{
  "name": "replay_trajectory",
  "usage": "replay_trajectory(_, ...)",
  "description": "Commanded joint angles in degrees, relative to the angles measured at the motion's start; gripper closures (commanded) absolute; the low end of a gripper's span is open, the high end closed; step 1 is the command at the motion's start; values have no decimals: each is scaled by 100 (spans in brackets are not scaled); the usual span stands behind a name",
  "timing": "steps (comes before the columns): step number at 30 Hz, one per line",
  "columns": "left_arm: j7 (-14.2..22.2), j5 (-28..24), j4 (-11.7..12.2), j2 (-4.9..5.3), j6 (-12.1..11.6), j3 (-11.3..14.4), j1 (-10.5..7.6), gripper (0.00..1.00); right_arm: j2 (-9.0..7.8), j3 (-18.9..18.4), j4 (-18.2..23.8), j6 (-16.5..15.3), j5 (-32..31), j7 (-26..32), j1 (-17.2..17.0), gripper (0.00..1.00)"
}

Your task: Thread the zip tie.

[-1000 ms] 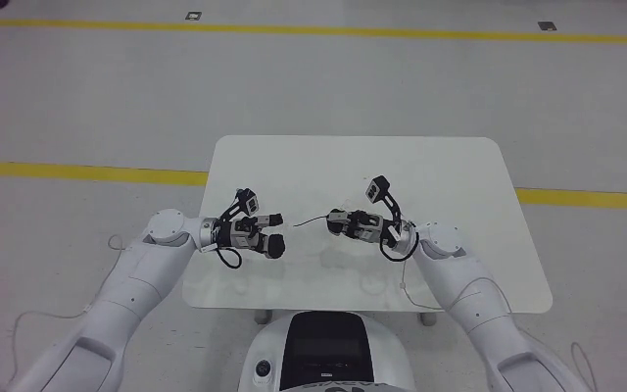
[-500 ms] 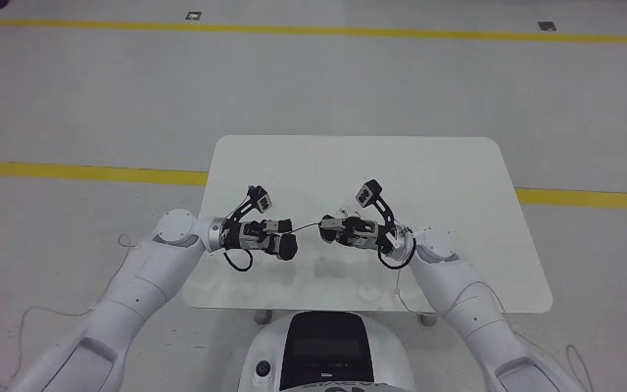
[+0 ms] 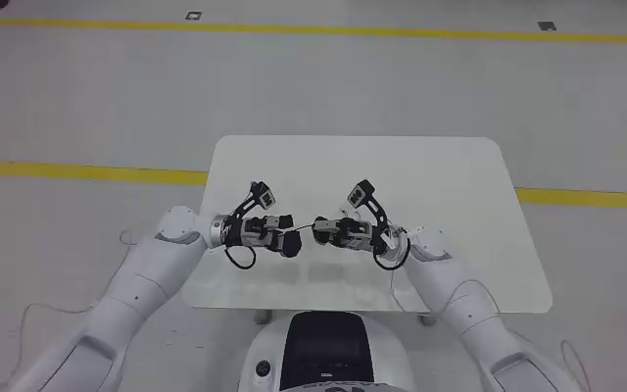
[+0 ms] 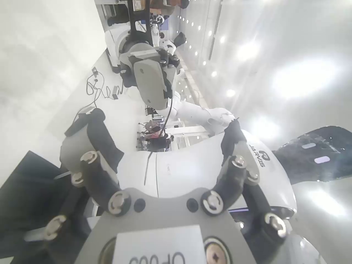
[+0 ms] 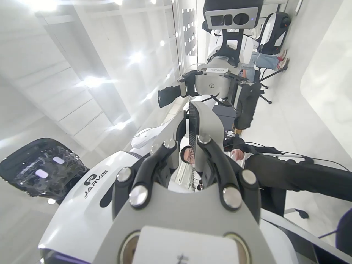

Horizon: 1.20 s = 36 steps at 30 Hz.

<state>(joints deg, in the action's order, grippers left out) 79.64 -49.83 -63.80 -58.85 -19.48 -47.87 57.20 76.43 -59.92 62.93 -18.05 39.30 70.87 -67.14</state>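
Note:
Above the white table [image 3: 441, 167], my two grippers face each other near its front middle. My right gripper [image 3: 319, 227] is shut on a thin black zip tie [image 3: 306, 226] whose free end points at the left gripper [image 3: 292, 242]. In the left wrist view the zip tie [image 4: 165, 116] runs from the right gripper [image 4: 154, 83] down into the gap between my left gripper's [image 4: 162, 127] spread fingers, touching neither. In the right wrist view my right gripper [image 5: 189, 111] has its pads pressed together, and the left gripper [image 5: 209, 94] stands open beyond it.
The tabletop under both arms is bare. Yellow floor lines [image 3: 98, 174] run behind and beside the table.
Both arms have moved toward each other over the table's front middle. The gap between the grippers has closed, and the zip tie's free end now lies between the left gripper's fingers.

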Motion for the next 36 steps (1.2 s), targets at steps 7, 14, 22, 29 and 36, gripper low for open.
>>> replay_trajectory(7, -294, 163, -215, -4, 65, 25, 117, 0, -11, 6, 261, 21, -33, -232, -132, 100)
replay_trajectory(14, -295, 185, -239, -18, 37, 11, 131, 14, -42, 7, 315, 12, -345, -456, -147, 100)
replay_trajectory(22, -353, 215, -211, -20, 0, -50, 161, 58, -101, -23, 476, 32, -833, -776, -207, 100)
replay_trajectory(29, -511, 354, -232, -3, 5, -128, 213, 65, -175, -108, 663, 30, -1185, -894, -296, 100)
replay_trajectory(36, -548, 427, -272, 9, 45, -169, 257, 69, -226, -154, 851, 83, -1315, -993, -401, 100)
